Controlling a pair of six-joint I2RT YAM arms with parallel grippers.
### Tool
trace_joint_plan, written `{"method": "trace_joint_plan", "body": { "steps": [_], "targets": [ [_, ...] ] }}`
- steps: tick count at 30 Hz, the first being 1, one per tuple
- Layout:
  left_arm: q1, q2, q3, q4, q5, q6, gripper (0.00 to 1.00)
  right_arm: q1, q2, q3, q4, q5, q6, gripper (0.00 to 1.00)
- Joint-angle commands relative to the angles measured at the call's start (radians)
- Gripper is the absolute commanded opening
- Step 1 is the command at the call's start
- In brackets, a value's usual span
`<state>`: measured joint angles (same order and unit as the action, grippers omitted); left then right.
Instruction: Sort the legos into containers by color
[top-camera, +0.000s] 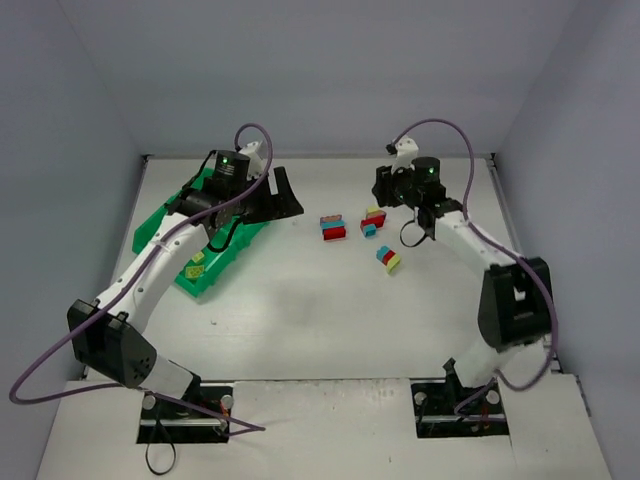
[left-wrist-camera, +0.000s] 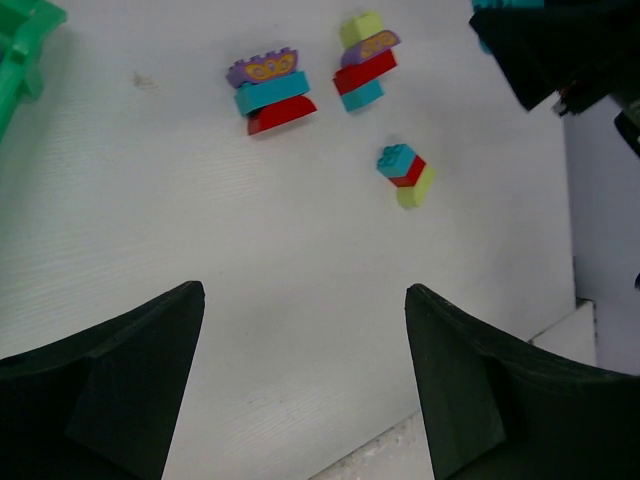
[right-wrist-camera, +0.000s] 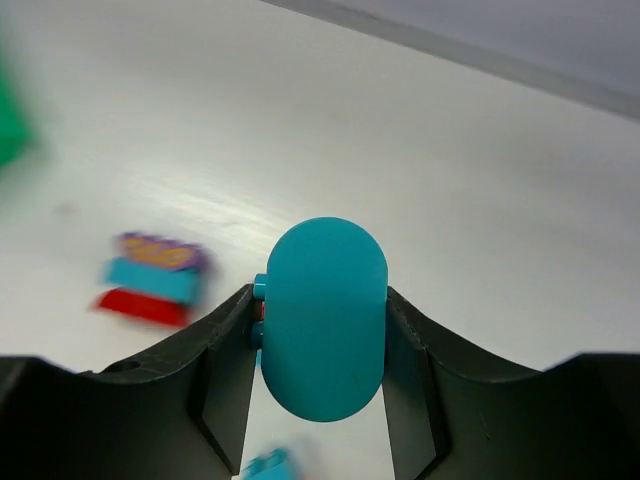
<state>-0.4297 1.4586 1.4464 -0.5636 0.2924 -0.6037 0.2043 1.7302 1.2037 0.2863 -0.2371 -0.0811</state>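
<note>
Right pincer (right-wrist-camera: 322, 300) clamps a cyan lego (right-wrist-camera: 324, 345); left pincer (left-wrist-camera: 305, 300) gapes. A blurred red sliver (right-wrist-camera: 258, 311) behind may be a stuck brick, mis-sorted.

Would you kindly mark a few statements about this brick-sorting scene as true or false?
1. The right pincer is shut on a cyan brick. True.
2. The left pincer holds a red brick. False: it is open and empty.
3. The green tray sits at the robot's right. False: it sits at the left.
4. A purple, cyan and red stack lies on the table, outside the tray. True.
</note>
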Motion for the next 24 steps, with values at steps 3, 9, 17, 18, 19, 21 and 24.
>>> {"method": "trace_joint_plan", "body": {
  "steps": [3,9,17,18,19,21,24],
  "targets": [
    [0.009,-0.018,0.120,0.088,0.143,-0.071,0.75,0.093,-0.303,-0.145,0.125,-0.172,0.043,0.00],
    [0.000,-0.041,0.094,0.188,0.281,-0.160,0.75,0.210,-0.478,-0.205,0.108,-0.221,0.060,0.00],
    [-0.061,-0.109,0.008,0.291,0.306,-0.235,0.75,0.294,-0.616,-0.243,0.071,-0.301,0.049,0.02],
    [-0.070,-0.115,-0.001,0.301,0.303,-0.243,0.75,0.300,-0.632,-0.245,0.068,-0.315,0.049,0.02],
    [-0.078,-0.118,-0.006,0.323,0.303,-0.249,0.75,0.313,-0.638,-0.248,0.060,-0.321,0.049,0.03],
    [-0.104,-0.127,-0.015,0.337,0.301,-0.263,0.75,0.328,-0.650,-0.248,0.050,-0.332,0.043,0.03],
    [-0.145,-0.138,-0.017,0.350,0.275,-0.265,0.75,0.356,-0.656,-0.242,0.021,-0.338,0.031,0.03]
  ]
}}
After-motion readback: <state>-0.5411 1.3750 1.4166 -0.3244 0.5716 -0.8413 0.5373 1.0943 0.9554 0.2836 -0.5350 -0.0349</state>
